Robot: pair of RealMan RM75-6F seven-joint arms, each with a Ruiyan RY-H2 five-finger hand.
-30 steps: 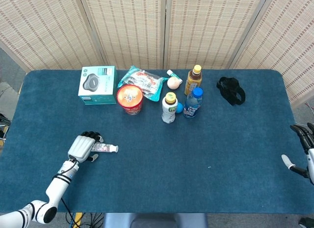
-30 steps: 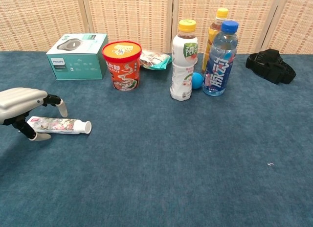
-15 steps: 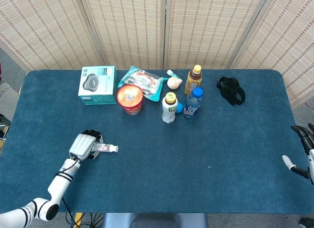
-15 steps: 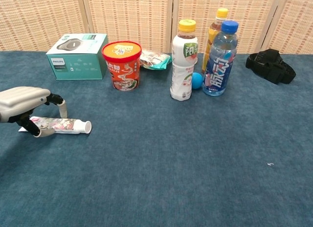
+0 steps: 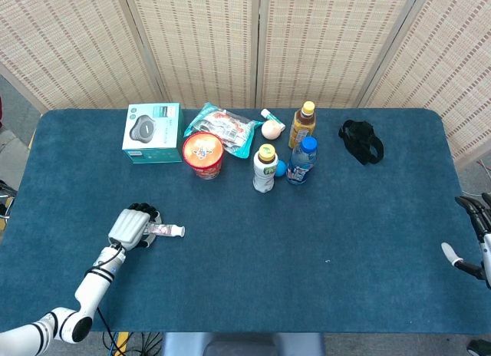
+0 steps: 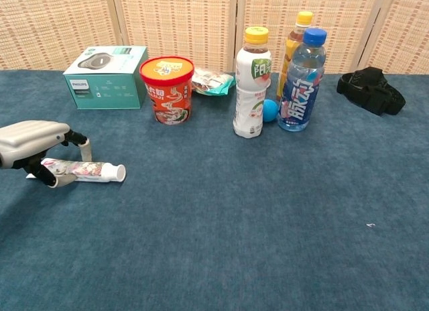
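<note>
left hand (image 6: pixel 30 142) is closing further over the tube (image 6: pixel 87 171) than a second ago, fingers now straddling its tail, grasp not yet firm | tube is lying flat on the table (image 6: pixel 268 224), front-left | right hand (image 5: pixel 476 241) is idling at the edge, fingers apart, holding nothing

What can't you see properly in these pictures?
- Tube: its back end sits under the left hand in both views, so whether the fingers grip it is unclear.
- Right hand: cut off by the head view's right edge, absent from the chest view.
- Blue ball: partly hidden behind the white bottle in the chest view.
- Snack bag: print too small to read.
</note>
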